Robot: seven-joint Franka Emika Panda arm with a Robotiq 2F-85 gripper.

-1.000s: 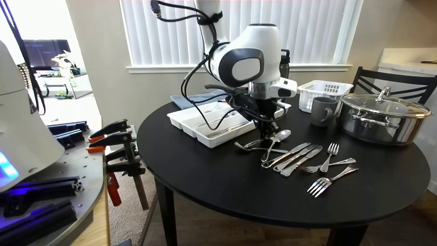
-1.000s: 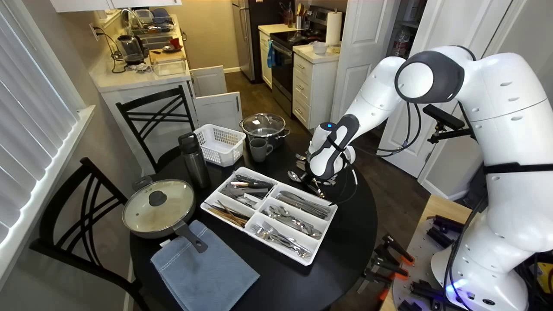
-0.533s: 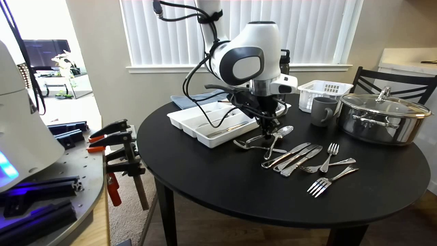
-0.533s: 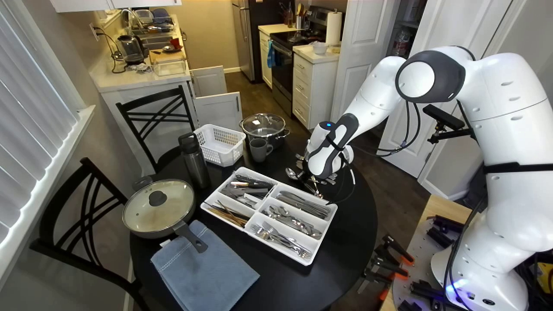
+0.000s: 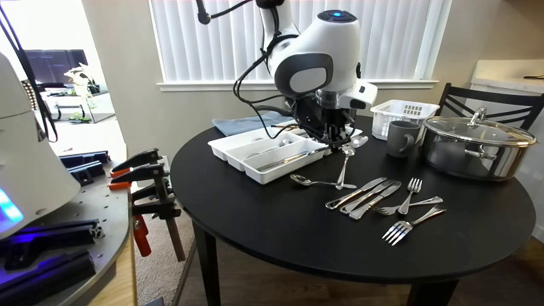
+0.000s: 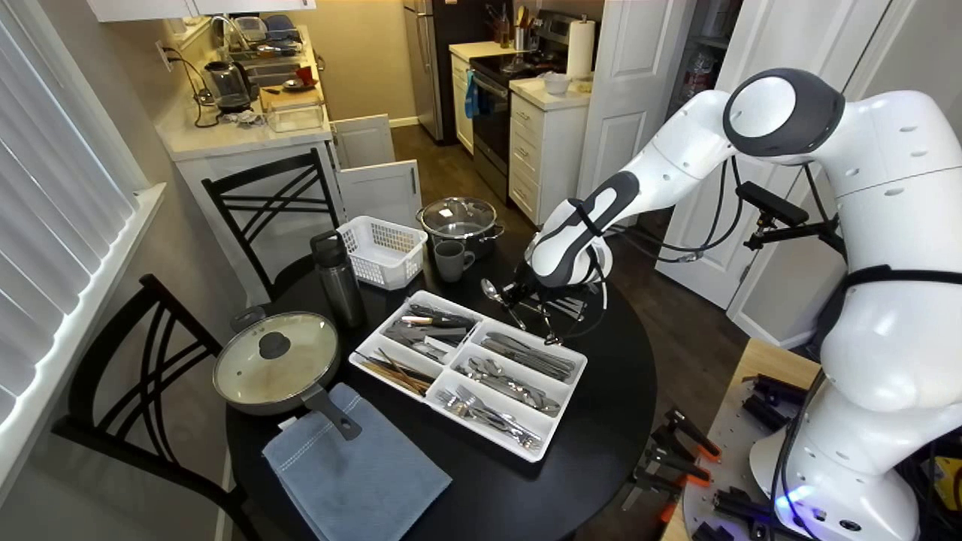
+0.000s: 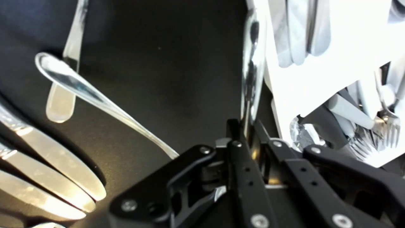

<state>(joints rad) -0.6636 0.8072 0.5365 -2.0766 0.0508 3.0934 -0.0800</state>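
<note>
The claw [image 7: 246, 125] is gripping a silver utensil [image 7: 253, 63] beside the cutlery tray [image 7: 316, 76]

In the wrist view, counting from the claw, three knives [image 7: 52, 183] are lying side by side on the black table [image 7: 190, 79] between eight and nine o'clock. Between nine and ten, a lower spoon [image 7: 75, 41] is lying partly in view; at nine, an upper spoon [image 7: 107, 104] is crossing over its handle and running toward four o'clock, disappearing behind the claw. The claw is standing nearly closed, its fingers pinching the utensil, whose broader end is pointing toward twelve; its other end is hidden. The utensil is overlapping the tray's edge in this view; whether they are touching cannot be told. At two o'clock, the white tray is holding cutlery in its compartments.
</note>
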